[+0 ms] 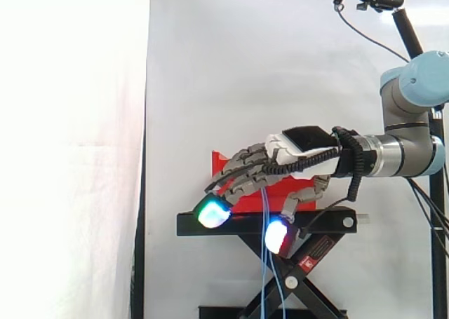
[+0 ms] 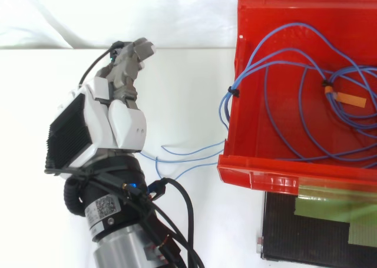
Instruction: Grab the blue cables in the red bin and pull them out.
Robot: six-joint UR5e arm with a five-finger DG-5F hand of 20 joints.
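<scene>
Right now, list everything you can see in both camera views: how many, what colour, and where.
Thin blue cables: several, blue, coiled in the bin, trailing over its wall to the hand, hanging below it.
Red plastic bin: one, red, on the stand.
Small orange tag: one, orange, on the cables inside the bin.
Black cable tie: one, black, at the bin's wall.
Black scissor stand: one, black, under the bin.
Green tape: green, on the stand's top.
White curtain: white, behind.
Robot arm: one, grey and light blue.
Hand: one, white and grey, beside the bin, open.
</scene>
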